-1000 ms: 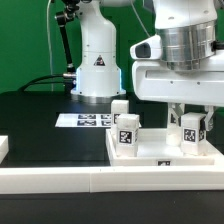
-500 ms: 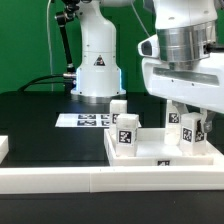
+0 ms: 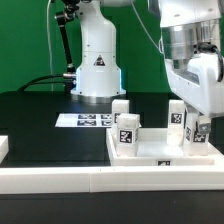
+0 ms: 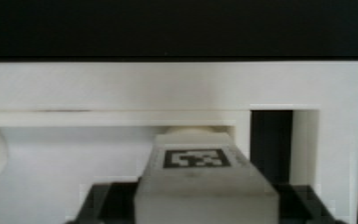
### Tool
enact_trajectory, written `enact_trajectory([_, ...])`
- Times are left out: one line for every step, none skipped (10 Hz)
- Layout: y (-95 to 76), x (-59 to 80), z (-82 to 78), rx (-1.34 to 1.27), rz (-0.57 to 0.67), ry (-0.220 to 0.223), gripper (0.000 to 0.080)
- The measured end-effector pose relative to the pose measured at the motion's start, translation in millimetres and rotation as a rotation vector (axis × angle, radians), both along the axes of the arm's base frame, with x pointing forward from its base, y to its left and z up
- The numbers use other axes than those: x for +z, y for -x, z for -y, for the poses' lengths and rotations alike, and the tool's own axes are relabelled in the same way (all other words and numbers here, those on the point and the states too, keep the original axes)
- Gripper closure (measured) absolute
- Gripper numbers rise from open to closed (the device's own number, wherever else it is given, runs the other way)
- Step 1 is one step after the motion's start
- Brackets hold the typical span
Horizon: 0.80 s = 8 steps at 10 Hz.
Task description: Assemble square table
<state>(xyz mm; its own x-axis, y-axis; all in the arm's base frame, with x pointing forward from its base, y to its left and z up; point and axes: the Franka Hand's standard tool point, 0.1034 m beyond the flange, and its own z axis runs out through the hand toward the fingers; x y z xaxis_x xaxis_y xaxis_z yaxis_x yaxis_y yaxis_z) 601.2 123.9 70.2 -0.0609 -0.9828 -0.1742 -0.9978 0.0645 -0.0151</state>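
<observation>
the square table's leg (image 4: 197, 172) sits clamped between the claw's (image 3: 190, 128) two fingers, one dark pad pressed on each flat side, tag face toward the wrist camera. it looks like light, rigid, smooth plastic: probably slippery, so holding the flat sides square, as here, seems the safest grip. in the exterior view the claw and its leg stand at about 3 o'clock, over the far corner of the white square top (image 3: 150, 152). three more legs (image 3: 125, 131) stand upright on the top: one just beside the claw, on its far side, and two at about 9 o'clock from the claw, well apart from it. the marker board (image 3: 84, 120) lies beyond on the black table (image 3: 40, 125).
</observation>
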Motion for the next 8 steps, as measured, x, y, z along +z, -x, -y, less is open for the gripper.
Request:
enact_trajectory([-0.9,0.1,0.1,-0.082,-0.01,-0.001,0.0509])
enact_trajectory([-1.8,0.5,-0.1,-0.164,-0.018,-0.002,0.0509])
enact_trajectory([-2.9,1.0,0.0,-0.254,-0.028,-0.001,0.0509])
enact_trajectory([-3.2,1.4,0.6,-0.345,-0.041,-0.004,0.0509])
enact_trajectory([-3.7,1.6,1.0,-0.392,-0.045,-0.008,0.0509])
enact_trajectory([-3.8,1.6,1.6,-0.419,-0.047,-0.021,0.0509])
enact_trajectory([-3.9,1.4,2.2,-0.431,-0.048,-0.026,0.0509])
enact_trajectory([-3.9,1.3,1.9,-0.434,-0.047,-0.025,0.0509])
